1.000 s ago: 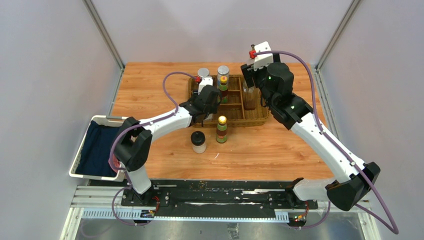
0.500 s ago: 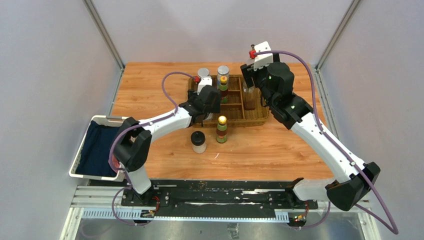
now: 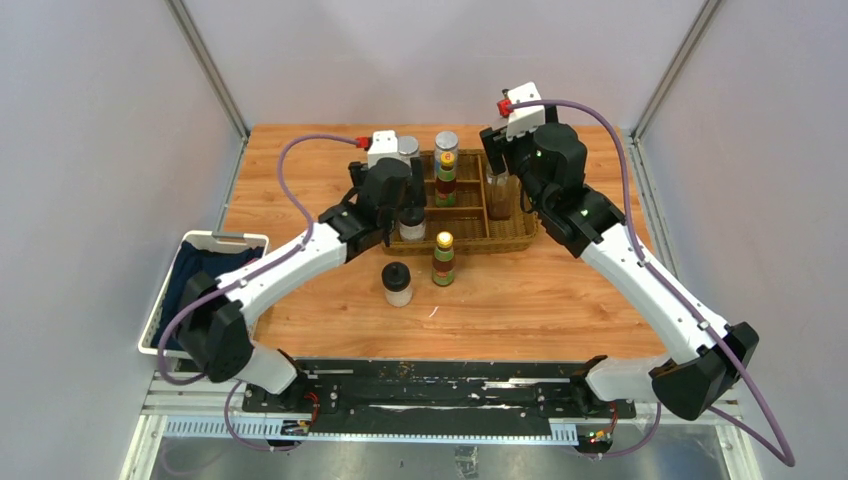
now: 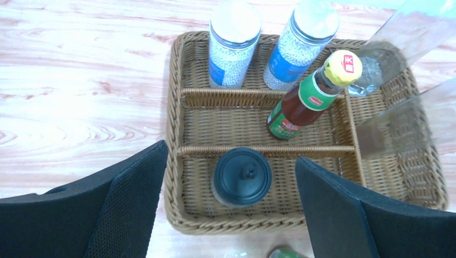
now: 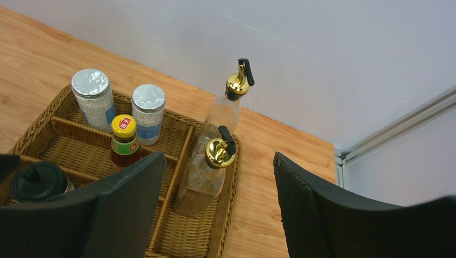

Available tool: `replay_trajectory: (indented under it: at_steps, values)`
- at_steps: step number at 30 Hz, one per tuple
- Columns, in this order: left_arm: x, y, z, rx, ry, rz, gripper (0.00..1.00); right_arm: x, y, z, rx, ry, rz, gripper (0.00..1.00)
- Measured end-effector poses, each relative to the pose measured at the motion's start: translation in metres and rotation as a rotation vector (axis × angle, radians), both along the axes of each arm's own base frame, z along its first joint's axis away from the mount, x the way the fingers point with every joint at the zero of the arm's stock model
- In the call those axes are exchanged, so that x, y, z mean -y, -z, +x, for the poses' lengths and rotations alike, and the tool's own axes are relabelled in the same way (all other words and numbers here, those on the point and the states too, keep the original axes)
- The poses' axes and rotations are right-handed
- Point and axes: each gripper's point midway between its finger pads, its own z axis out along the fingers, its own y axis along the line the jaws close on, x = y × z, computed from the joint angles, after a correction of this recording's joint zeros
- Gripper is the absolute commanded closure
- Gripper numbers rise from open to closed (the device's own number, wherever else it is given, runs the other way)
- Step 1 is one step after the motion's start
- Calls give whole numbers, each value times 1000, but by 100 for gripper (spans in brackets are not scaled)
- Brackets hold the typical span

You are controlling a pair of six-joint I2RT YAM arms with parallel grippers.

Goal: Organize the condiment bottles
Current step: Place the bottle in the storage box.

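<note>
The brown wicker tray [image 3: 470, 246] holds two silver-lidded shakers [image 4: 234, 43] [image 4: 301, 43] at the back, one red/green sauce bottle [image 4: 309, 94] in the middle, one black-lidded jar [image 4: 242, 176] at the near left, and two gold-spouted cruets [image 5: 226, 107] [image 5: 207, 172] on the right. A second black-lidded jar [image 3: 397, 283] and a second sauce bottle [image 3: 443, 258] stand on the table in front of the tray. My left gripper [image 4: 234, 209] is open and empty above the jar in the tray. My right gripper [image 5: 220, 215] is open and empty above the cruets.
A white bin [image 3: 160, 318] with a dark blue cloth stands at the table's left edge. Grey walls and metal posts close in the back and sides. The wooden table [image 3: 560, 300] runs in front of and to the right of the tray.
My left gripper has lifted and drawn back to the left from the tray's near-left compartment, where the black-lidded jar now shows standing free. The right arm has not moved.
</note>
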Motion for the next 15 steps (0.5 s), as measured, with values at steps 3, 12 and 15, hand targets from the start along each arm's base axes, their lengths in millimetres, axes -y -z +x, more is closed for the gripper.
replay_trajectory:
  at_steps: [3, 12, 15]
  values:
    - [-9, -15, -16, 31, -1, -28, 8, -1, 0, 0, -4, 0, 15, 23]
    - [-30, -12, -89, 65, 76, -68, 13, -3, 11, -15, -58, -40, 67, 26]
    - [-32, -20, -104, 99, 102, -91, 13, -5, 23, -27, -92, -55, 67, 26]
